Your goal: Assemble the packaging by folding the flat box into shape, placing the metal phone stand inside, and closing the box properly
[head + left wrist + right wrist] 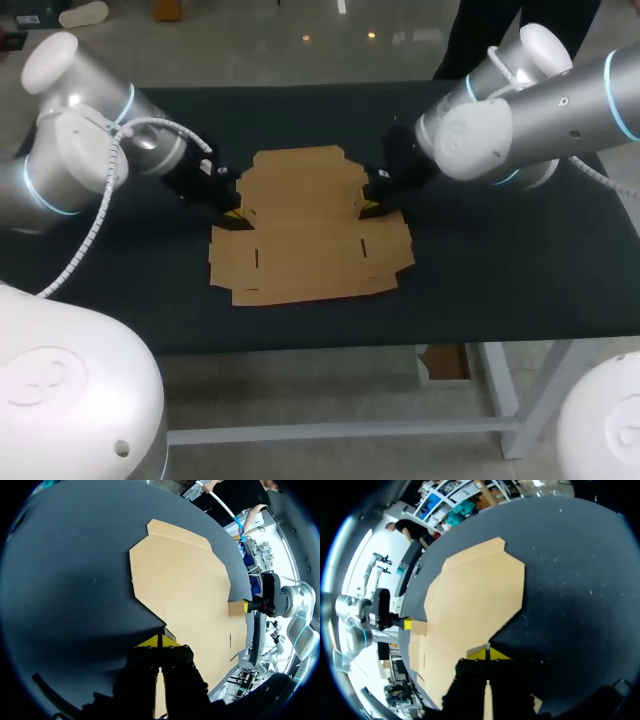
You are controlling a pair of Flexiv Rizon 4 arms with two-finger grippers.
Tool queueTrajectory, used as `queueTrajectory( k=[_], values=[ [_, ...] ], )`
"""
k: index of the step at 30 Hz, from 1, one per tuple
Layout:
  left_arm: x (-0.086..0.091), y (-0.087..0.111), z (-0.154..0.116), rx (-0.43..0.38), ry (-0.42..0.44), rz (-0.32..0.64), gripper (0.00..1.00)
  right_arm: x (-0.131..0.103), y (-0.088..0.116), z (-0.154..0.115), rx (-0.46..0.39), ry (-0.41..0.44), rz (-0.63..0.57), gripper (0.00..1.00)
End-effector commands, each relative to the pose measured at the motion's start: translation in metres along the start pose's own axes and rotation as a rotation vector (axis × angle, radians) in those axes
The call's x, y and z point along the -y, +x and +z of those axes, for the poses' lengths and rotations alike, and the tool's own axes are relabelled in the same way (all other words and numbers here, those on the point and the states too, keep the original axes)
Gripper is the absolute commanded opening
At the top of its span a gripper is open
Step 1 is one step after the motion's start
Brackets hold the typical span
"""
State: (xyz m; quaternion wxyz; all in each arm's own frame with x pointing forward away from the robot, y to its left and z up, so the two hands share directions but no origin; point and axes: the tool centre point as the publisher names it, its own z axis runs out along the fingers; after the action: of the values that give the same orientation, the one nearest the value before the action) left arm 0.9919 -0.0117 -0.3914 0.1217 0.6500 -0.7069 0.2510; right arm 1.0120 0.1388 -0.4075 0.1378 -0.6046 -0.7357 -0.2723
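From the head view, the flat box point(305, 225) lies unfolded in the middle of the dark worktop point(500, 270). The left pincer point(232, 213) sits at its left edge and the right pincer point(370, 207) at its right edge.

In the left wrist view, the left pincer point(160, 641) is clenched on the near edge of the flat box point(185, 590), with the right pincer point(246, 606) at the far edge.

In the right wrist view, the right pincer point(487, 653) is clenched on the flat box point(470, 595) at its near edge. The left pincer point(407, 625) touches the opposite edge.
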Motion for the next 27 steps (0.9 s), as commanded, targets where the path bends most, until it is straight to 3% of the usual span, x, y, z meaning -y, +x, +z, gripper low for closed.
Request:
queueTrajectory(
  k=[1,27],
  values=[
    [0.000,0.006,0.002,0.012,-0.004,0.003,0.00,0.000,0.004,0.003,0.025,-0.001,0.002,0.00],
    [-0.004,0.026,0.016,0.045,-0.032,0.037,0.00,0.005,0.010,0.010,0.078,0.015,0.015,0.00]
  ],
)
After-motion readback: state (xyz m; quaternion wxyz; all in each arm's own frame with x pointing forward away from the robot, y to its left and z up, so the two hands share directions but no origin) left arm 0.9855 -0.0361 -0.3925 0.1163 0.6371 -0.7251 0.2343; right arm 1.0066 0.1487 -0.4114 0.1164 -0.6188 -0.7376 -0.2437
